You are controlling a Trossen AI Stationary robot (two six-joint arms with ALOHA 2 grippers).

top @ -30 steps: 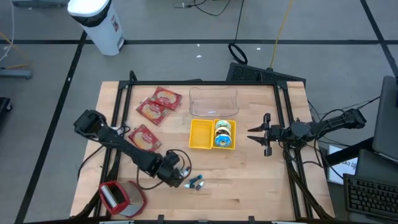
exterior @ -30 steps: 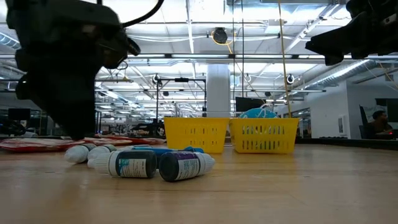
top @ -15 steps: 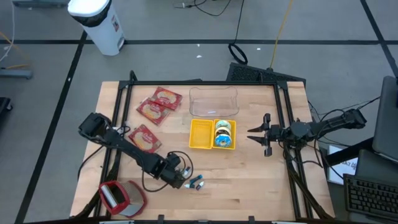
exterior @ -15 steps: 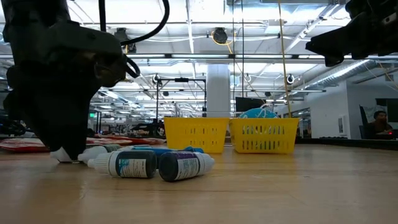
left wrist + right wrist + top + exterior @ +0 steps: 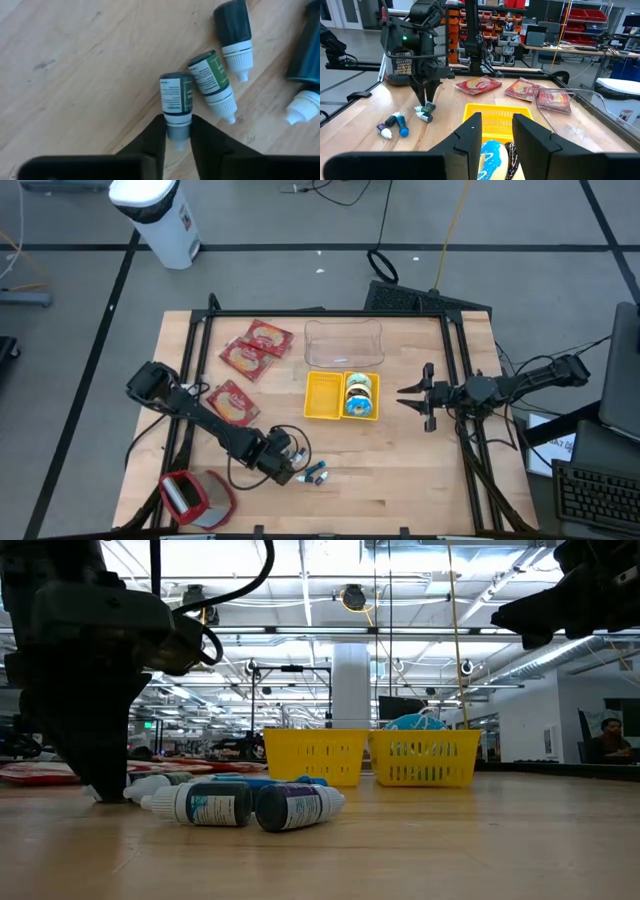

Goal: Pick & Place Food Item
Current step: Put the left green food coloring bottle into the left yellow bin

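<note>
Bottle [image 5: 300, 477] lies among other bottles [image 5: 318, 473] near the front edge of the worktop [image 5: 420, 480], left of centre, in the high view. The left tool [image 5: 286, 473] stands steeply over it. The right tool [image 5: 415, 398] waits at the right, level, jaws apart. A yellow basket [image 5: 324, 395] sits mid-worktop, with flat red packets [image 5: 250, 350] far left of it.

Low view: the left tool's tips are down at the wood, at the left end of the row of small lying bottles. These are round and would likely roll if nudged.

Left wrist view: the 2 fingers [image 5: 157, 142] are clamped on the bottle's narrow white cap end, while the green-labelled body sticks out beyond them. A second green one touches its side. Smooth plastic on a slim neck is a small hold, so I would lift straight up and slowly, and check that the neighbour does not drag along.

Right wrist view: a glazed blue doughnut [image 5: 487, 155] lies in the meshed plastic basket. The bottle probably belongs in the basket's free half.
</note>
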